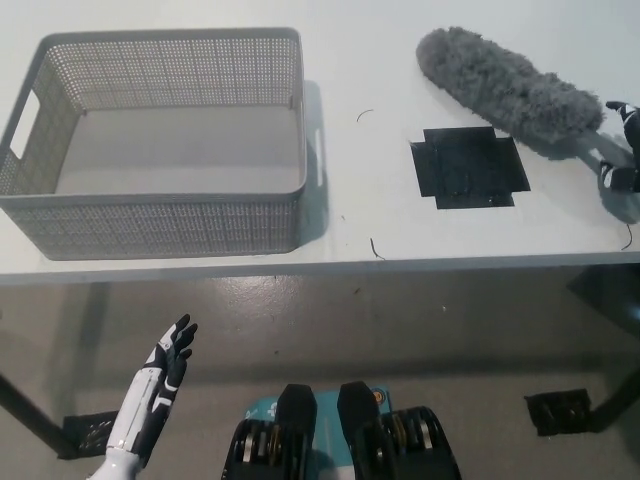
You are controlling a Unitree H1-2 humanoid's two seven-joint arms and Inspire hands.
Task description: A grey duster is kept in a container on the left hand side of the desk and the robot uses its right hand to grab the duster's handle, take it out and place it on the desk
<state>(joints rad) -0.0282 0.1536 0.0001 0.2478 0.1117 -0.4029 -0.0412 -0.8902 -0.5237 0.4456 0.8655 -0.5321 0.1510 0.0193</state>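
1. The grey duster (505, 85) is out of the container and stretches slantwise across the far right part of the white bench (380, 60). Its fluffy head points up and to the left, with a tight shadow along its lower side.
2. The duster's pale handle (600, 160) runs down and right toward the picture's edge, where it meets the black right robot hand (627, 150).
3. Most of that right robot hand is cut off by the frame, so I cannot tell whether it grips the handle or is loose around it.
4. The perforated grey container (150, 215) stands on the left of the bench, well apart from the duster, with its smooth bottom in plain sight.
5. A black tape patch (468, 168) lies flat on the bench just below the duster's head, between container and handle.
6. The white left robot hand (170, 365) hangs below the bench's front edge at lower left, over the floor, open with fingers spread and holding nothing.
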